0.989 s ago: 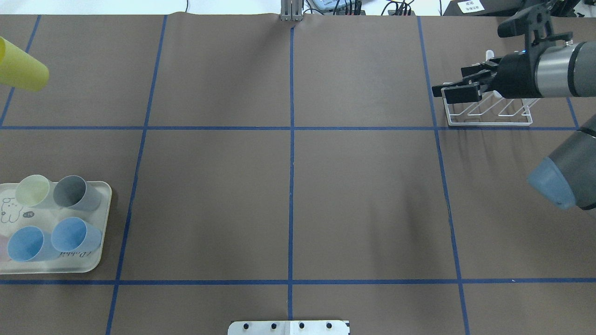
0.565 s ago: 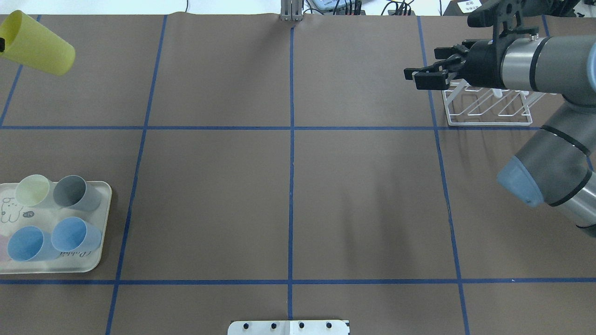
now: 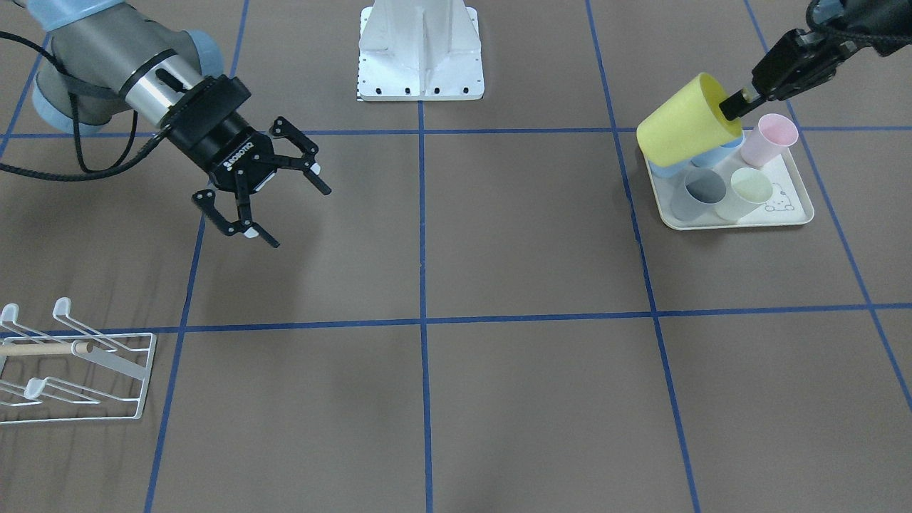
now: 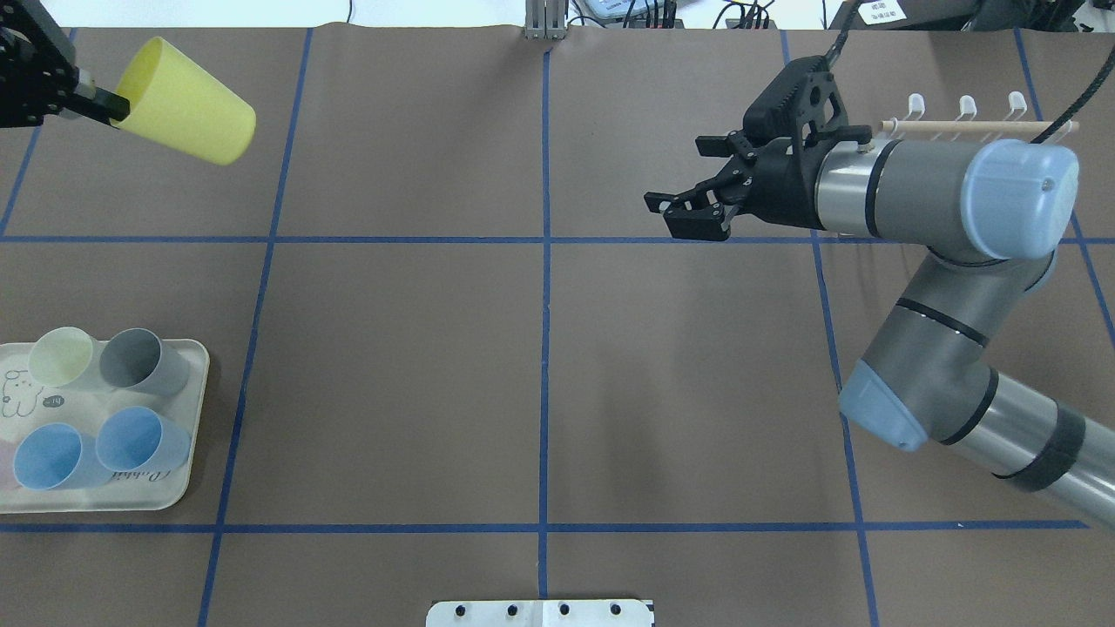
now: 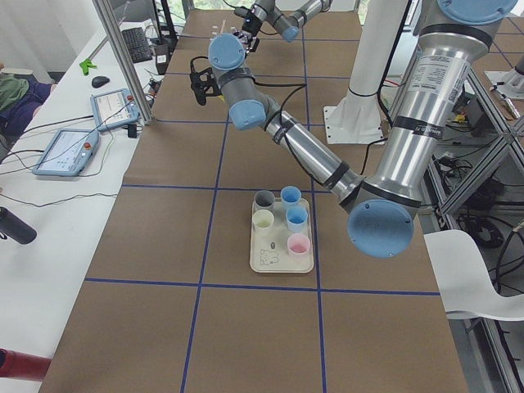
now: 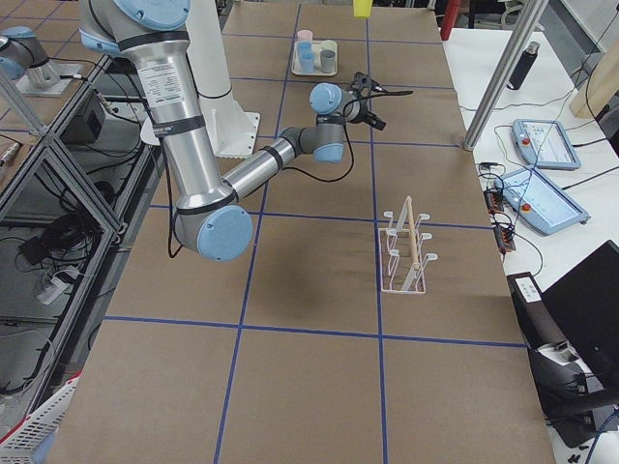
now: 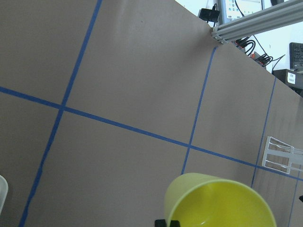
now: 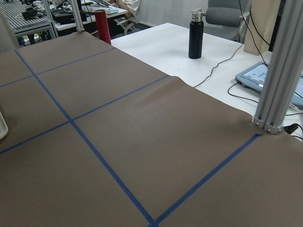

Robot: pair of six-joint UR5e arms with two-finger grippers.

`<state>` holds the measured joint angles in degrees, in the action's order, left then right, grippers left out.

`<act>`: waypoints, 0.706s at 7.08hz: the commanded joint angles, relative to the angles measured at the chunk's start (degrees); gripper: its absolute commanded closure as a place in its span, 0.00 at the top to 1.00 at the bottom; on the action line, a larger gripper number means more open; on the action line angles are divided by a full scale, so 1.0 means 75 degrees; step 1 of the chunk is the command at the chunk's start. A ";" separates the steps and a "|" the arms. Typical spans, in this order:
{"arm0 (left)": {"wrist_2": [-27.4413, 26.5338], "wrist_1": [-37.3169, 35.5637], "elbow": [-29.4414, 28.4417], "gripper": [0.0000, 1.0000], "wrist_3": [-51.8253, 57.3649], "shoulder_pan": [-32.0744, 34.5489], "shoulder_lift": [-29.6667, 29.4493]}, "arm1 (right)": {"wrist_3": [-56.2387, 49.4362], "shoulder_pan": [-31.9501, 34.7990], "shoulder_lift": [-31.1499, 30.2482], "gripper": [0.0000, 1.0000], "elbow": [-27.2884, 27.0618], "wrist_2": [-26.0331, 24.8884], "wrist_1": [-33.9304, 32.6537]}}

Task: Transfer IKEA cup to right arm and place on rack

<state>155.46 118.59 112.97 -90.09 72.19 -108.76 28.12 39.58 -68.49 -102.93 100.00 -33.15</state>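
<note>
In the overhead view the left claw [image 4: 97, 106] comes in at the upper left of the frame, closed on the rim of the yellow cup [image 4: 185, 103]. The cup is held clear of the table [image 4: 540, 366], tipped on its side with its base pointing toward the middle of the frame. From the left wrist camera its open mouth fills the lower right corner.

The right claw [image 4: 688, 185] hangs at the upper right of centre in the overhead view, spread wide with nothing between its fingers. It points toward the left of the frame and is well apart from the cup.

The rack [image 3: 78, 370] sits at the lower left of the front-facing view, white wire with a pale dowel [image 3: 43, 349] across it and nothing hung on it.

The tray [image 4: 199, 366], at the lower left of the overhead view, carries other cups [image 4: 139, 440] standing upright: blue, grey and pale green, plus a pink one seen from the front.
</note>
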 commanded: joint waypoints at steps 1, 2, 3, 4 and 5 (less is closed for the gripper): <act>-0.0207 0.0114 -0.0016 0.00 -0.0946 -0.0681 -0.0671 | -0.0674 -0.1380 0.0505 0.98 0.0002 -0.2001 0.0014; -0.0673 0.0126 -0.0005 0.00 -0.1216 -0.1160 -0.0929 | -0.0702 -0.1793 0.0774 0.98 0.0014 -0.2570 0.0014; -0.1304 0.0149 -0.0016 0.00 -0.1717 -0.1757 -0.1326 | -0.0760 -0.2006 0.0916 0.98 0.0014 -0.2854 0.0014; -0.1867 0.0149 -0.0016 0.00 -0.2012 -0.2250 -0.1585 | -0.1039 -0.2159 0.1045 0.98 0.0002 -0.3135 0.0014; -0.1919 0.0149 -0.0028 0.00 -0.2015 -0.2359 -0.1658 | -0.1192 -0.2230 0.1092 0.97 -0.0010 -0.3266 0.0026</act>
<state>143.37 119.68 112.83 -103.96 56.95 -119.74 20.84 23.99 -61.10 -102.91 77.44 -33.03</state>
